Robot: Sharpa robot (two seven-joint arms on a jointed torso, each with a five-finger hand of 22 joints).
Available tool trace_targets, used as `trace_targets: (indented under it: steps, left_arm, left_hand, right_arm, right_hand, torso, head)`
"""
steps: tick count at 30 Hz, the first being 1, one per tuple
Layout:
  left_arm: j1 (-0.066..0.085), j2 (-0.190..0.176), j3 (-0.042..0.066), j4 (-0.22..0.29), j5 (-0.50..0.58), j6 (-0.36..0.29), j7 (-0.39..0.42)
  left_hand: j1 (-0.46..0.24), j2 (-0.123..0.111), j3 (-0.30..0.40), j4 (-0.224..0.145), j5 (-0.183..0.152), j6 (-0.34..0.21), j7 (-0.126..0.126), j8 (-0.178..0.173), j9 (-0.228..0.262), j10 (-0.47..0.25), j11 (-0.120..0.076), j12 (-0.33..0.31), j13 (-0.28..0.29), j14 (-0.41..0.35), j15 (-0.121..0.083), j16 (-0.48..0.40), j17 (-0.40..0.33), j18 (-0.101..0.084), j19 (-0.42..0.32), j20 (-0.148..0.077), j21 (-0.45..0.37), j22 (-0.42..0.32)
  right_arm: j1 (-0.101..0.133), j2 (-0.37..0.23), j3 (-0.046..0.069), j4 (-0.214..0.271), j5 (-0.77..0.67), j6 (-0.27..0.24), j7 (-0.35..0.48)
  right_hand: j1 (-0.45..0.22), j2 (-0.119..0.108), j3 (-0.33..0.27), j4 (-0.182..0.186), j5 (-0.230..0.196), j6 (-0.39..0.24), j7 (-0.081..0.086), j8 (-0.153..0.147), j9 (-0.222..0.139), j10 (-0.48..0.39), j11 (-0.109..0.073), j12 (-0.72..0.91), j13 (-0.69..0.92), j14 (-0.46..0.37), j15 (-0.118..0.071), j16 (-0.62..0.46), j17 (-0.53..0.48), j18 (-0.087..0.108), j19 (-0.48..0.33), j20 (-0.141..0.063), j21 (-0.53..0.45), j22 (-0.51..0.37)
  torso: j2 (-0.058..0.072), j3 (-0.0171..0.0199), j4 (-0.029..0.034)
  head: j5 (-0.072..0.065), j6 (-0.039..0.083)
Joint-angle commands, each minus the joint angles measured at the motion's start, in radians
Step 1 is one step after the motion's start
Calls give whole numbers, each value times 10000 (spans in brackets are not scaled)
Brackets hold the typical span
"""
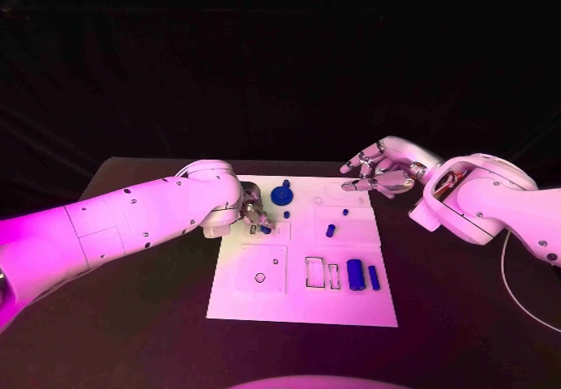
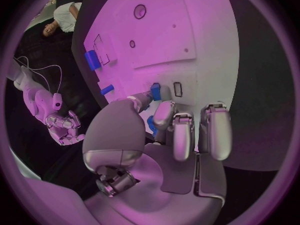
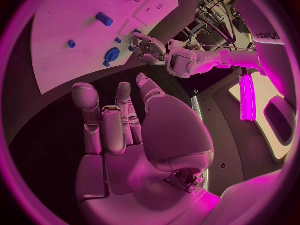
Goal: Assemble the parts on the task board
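Setting: black table under a dark backdrop, with the white task board lying at its middle.

Head view, board: two rectangular slots and a round recess are cut in the board's near half. A fat blue cylinder and a thin blue bar lie just beside the slots, toward the board's right edge. A round blue gear-like part sits near the board's far edge, and a small blue peg lies near the board's middle.

Head view, left hand: the left hand is down over the board's left edge, its fingertips at a small blue piece.

Head view, right hand: the right hand hovers above the board's far right corner, fingers apart, holding nothing.

Left wrist view: the fingers curl down toward the board; a blue piece stands at a fingertip beside a small slot. Whether it is truly pinched or only touched, I cannot tell.

Right wrist view: the palm is bare, the fingers spread and off the board.

Step in hand: judged, seating a small piece near the board's left edge.

Next move: likely needs the piece held upright and lined up with the slot before pressing; a tilt could jam it.
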Motion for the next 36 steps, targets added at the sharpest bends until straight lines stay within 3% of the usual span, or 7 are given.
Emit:
trace_targets:
  steps: [1,23,29,34,36]
  left_arm:
    - [-66,65,-49,-62,52,439,-57]
    - [-64,110,-49,-141,-20,307,-129]
    - [-65,73,-45,-157,-36,126,-122]
    - [-35,21,-13,-141,-43,13,-120]
    - [-19,-15,23,-95,-44,-4,-116]
  left_hand:
    - [-183,-6,-91,119,-18,266,-177,56,5,79,-14,79,22,1054,-77,24,2633,-86,455,-62,-16,912]
    - [-1178,-194,-1494,608,-59,559,-244,89,77,212,-72,175,109,1054,-126,24,2633,-117,519,-114,61,1072]
    - [-1572,-403,-2503,960,-86,592,-268,78,103,205,-90,154,81,1054,-144,24,2633,-106,505,-130,16,1033]
    - [-1626,-408,-3180,1078,-144,587,-277,61,122,201,-101,151,78,1054,-158,24,2633,-104,505,-146,1,1031]
    - [-1621,-392,-3264,1083,-165,585,-279,60,126,198,-100,148,74,1054,-159,24,2633,-102,502,-148,-6,1024]
  right_arm:
    - [-2,-14,1,26,-84,88,-11]
    - [3,1,2,56,-80,-127,65]
    - [4,2,2,45,-47,-177,35]
    - [4,-4,2,16,-12,-185,10]
    - [4,-3,2,8,-5,-186,8]
  right_hand:
    - [111,-6,-13,-61,-64,65,-4,63,-14,-48,23,32,-11,311,-54,-41,6,67,-69,-1,-67,-8]
    - [158,21,-10,-77,-106,74,-7,76,-14,-26,17,56,-11,316,-58,-42,9,66,-56,-5,-71,-7]
    - [157,28,-10,-74,-104,71,-6,75,-15,-37,18,37,-33,314,-58,-50,-2,68,-59,-5,-77,-18]
    - [161,36,-8,-72,-101,66,-4,73,-17,-53,19,13,-61,312,-58,-56,-10,71,-66,-6,-88,-38]
    - [171,48,-5,-73,-94,54,-2,69,-20,-88,20,-39,-118,308,-58,-69,-27,75,-75,-6,-105,-65]
  torso:
    - [-2,-12,7]
    - [-1,-23,18]
    - [-1,-23,12]
    - [-3,-36,16]
    - [0,-25,2]
  head:
    - [-10,-5]
    - [-18,-26]
    - [-20,-25]
    - [-21,-16]
    - [-4,-13]
